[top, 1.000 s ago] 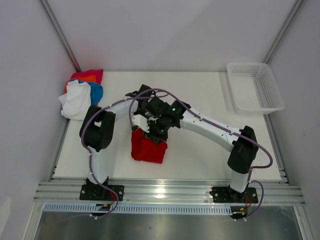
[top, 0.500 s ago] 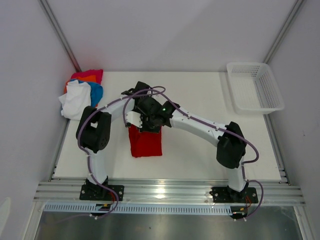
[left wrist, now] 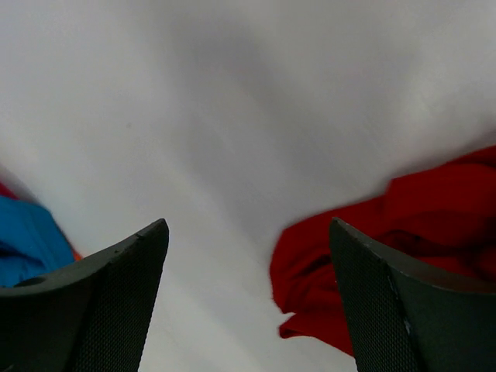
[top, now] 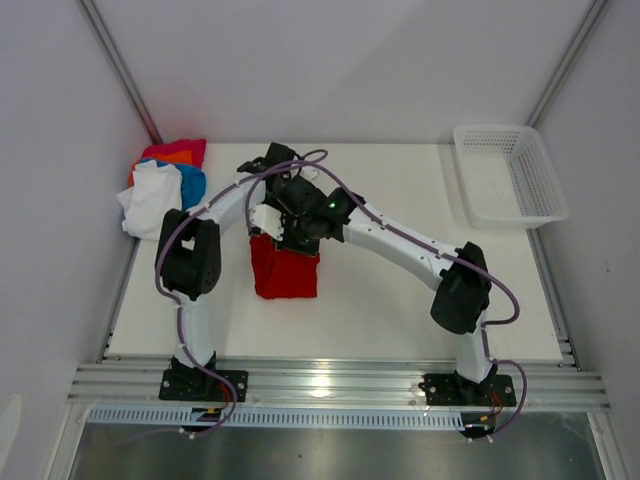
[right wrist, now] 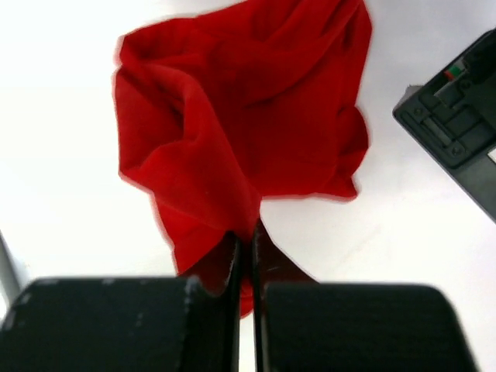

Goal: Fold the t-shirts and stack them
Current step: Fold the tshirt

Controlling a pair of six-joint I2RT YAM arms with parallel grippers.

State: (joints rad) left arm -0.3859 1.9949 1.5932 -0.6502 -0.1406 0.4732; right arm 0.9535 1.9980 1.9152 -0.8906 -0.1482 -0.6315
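The large red t-shirt point(top: 285, 272) hangs bunched from my right gripper point(top: 296, 240) above the table's left middle; its lower part rests on the table. In the right wrist view the right gripper point(right wrist: 246, 249) is shut on a fold of the red t-shirt point(right wrist: 240, 116). My left gripper point(top: 262, 232) is just left of it, open and empty. In the left wrist view the left gripper point(left wrist: 248, 310) has its jaws wide apart, with the red t-shirt point(left wrist: 403, 232) lying by the right finger. A heap of white, blue, orange and pink t-shirts point(top: 162, 188) lies at the far left corner.
A white plastic mesh basket point(top: 508, 172) stands at the far right of the table point(top: 400, 300). A blue cloth point(left wrist: 27, 244) of the heap shows at the left edge of the left wrist view. Grey walls close in on both sides.
Both grippers have moved away from me and a little left. The red t-shirt has been drawn along with the right gripper and still hangs in about the same shape.
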